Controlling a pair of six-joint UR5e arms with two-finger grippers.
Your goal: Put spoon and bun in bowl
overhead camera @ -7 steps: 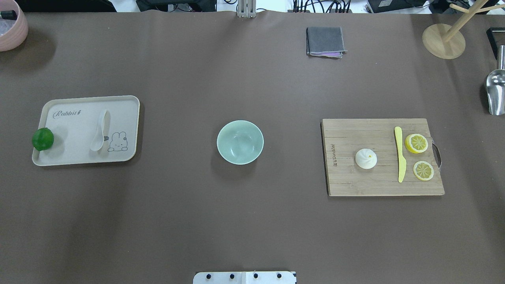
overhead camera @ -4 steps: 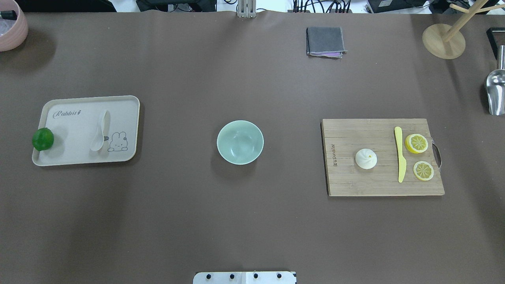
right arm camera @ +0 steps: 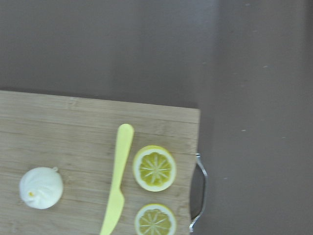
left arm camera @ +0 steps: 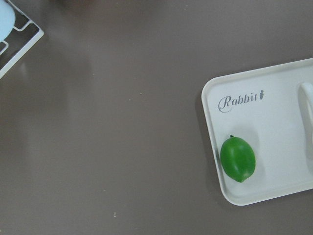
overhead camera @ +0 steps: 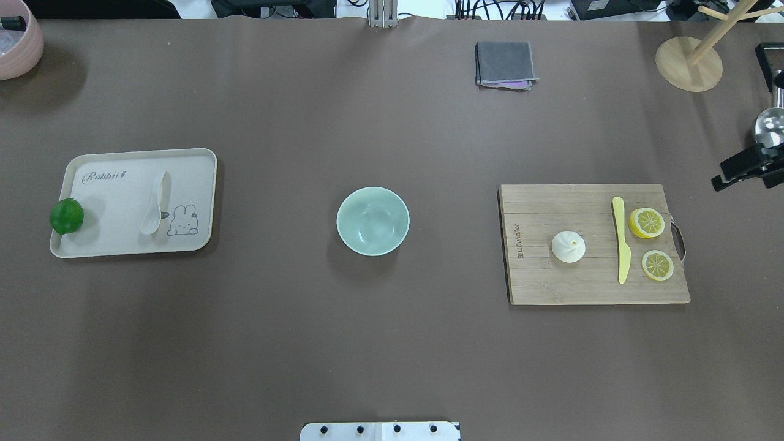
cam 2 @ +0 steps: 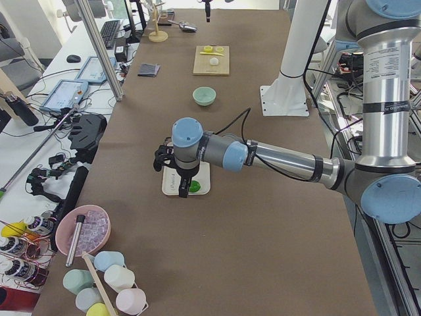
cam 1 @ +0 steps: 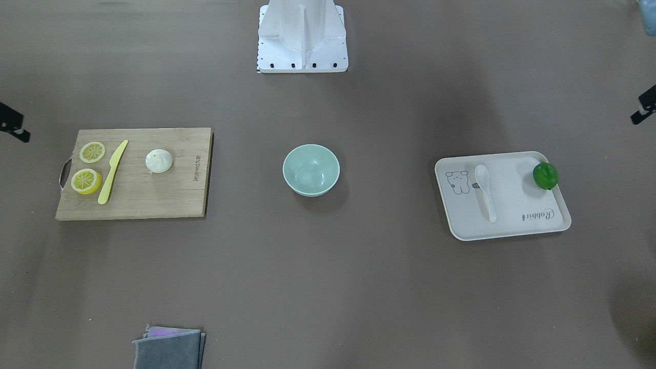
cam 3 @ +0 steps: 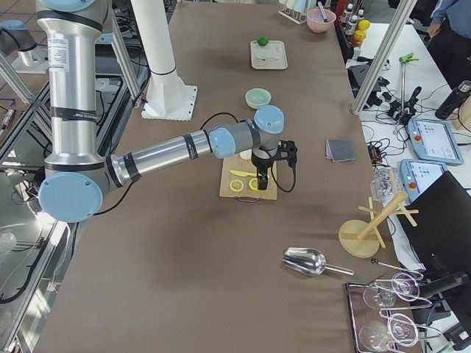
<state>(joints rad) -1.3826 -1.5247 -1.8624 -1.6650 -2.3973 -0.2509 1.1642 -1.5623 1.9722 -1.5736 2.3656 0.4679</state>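
Bowl [overhead camera: 372,220] mid-table, well apart from spoon [overhead camera: 154,207] and bun [overhead camera: 568,246]; left fingers [cam 1: 647,103], right fingers [overhead camera: 738,169] at edges, state unclear.

The bench [overhead camera: 392,343] is plain dark brown, the smooth round bowl [overhead camera: 372,220] pale mint-green, the short soup spoon [overhead camera: 154,205] white, the rectangular tray [overhead camera: 116,202] cream with a grey line-drawn rabbit and grey "Rabbit" script, the lime [overhead camera: 66,215] green. The round steamed bun [overhead camera: 568,246] is white with swirled pleats and a tiny yellow dot; the bamboo cutting board [overhead camera: 551,282] is tan with fine stripes. The plastic knife [overhead camera: 621,245] is yellow-green, the 2 lemon slices [overhead camera: 646,222] yellow with paler spokes, the folded cloth [overhead camera: 504,63] grey over purple.
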